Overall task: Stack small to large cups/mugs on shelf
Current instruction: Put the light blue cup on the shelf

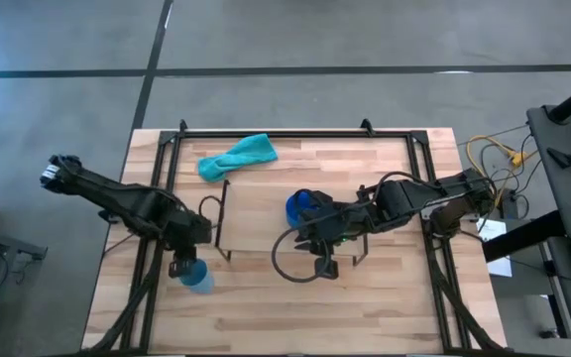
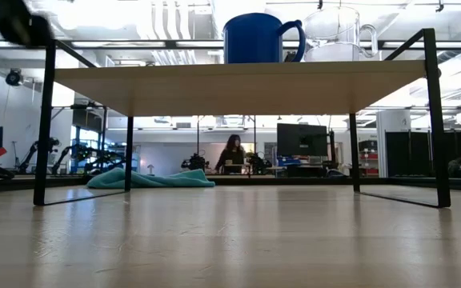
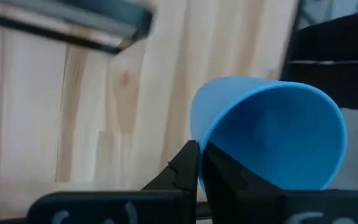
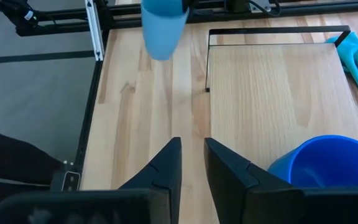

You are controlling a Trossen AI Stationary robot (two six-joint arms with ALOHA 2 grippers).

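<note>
Fingers [image 3: 194,163] of your left gripper [image 1: 184,266] pinch the light-blue cup's [image 3: 272,134] rim.
It looks empty; right gripper [image 4: 190,155] fingers narrow, holding nothing, beside the dark-blue mug [image 4: 325,163] on the shelf [image 4: 266,93].

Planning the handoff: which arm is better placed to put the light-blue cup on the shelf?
Left. The left gripper already grips the light-blue cup beside the shelf; the right gripper holds nothing, near the dark-blue mug.
</note>
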